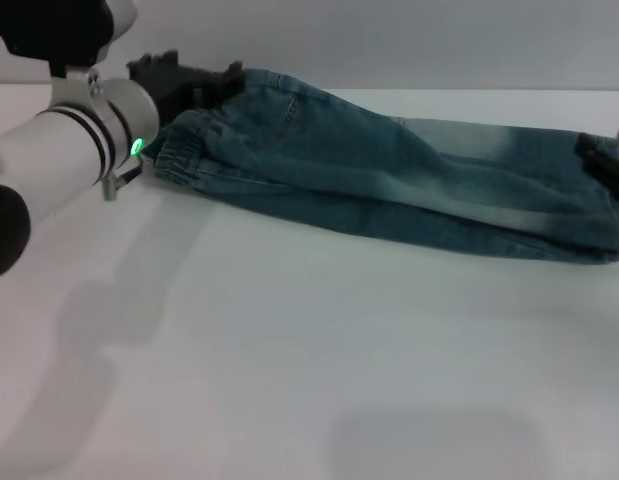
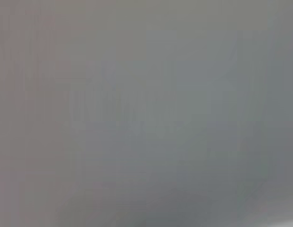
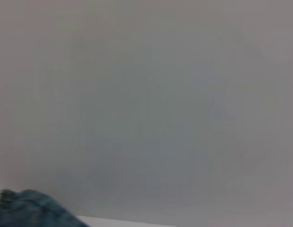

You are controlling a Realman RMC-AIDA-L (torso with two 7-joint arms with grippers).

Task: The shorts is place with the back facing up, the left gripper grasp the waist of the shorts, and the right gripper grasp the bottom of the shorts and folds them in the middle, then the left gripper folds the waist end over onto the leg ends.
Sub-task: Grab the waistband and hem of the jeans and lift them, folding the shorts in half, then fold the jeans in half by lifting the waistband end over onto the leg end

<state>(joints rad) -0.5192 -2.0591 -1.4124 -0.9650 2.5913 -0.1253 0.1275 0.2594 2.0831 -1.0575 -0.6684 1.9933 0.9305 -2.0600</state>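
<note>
on the white table (image 1: 289, 350), long faded-denim shorts (image 1: 389, 180), puckered waistband (image 1: 184, 160).

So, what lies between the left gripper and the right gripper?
In the head view, only the shorts lie between them, stretched from the left gripper at the waist to the right gripper at the leg ends.

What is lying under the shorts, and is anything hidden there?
Under the shorts only the white table shows. The left tool sits at the waist, the right tool at the leg ends. Their tips are clear of the cloth.
</note>
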